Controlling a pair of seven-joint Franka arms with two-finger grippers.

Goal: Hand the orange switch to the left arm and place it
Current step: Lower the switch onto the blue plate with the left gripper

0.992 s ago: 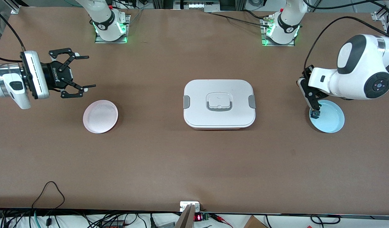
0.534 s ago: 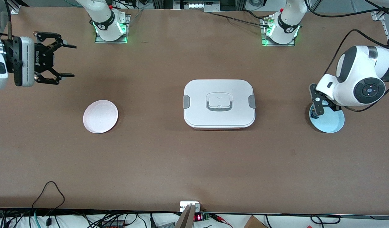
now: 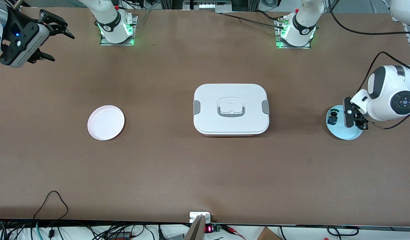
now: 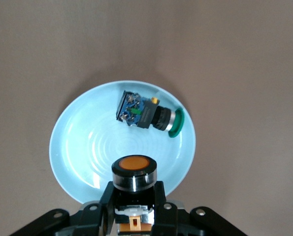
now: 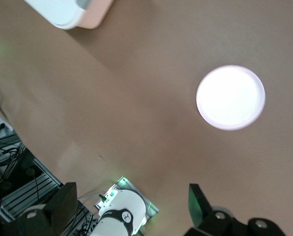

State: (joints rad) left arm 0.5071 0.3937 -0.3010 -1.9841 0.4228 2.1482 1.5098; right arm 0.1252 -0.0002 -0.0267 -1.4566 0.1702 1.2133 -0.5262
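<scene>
My left tool (image 4: 134, 209), closed tight around the orange switch (image 4: 134, 172), hangs over the pale blue plate (image 3: 351, 132) at the left arm's end of the bench (image 3: 205, 173). A green-capped switch (image 4: 148, 114) lies on its side in that plate. The white box (image 3: 231, 109) sits mid-bench. My right tool (image 3: 48, 36), fingers spread wide and holding nothing, hovers near the right arm's base, well apart from the pink plate (image 3: 105, 122).
</scene>
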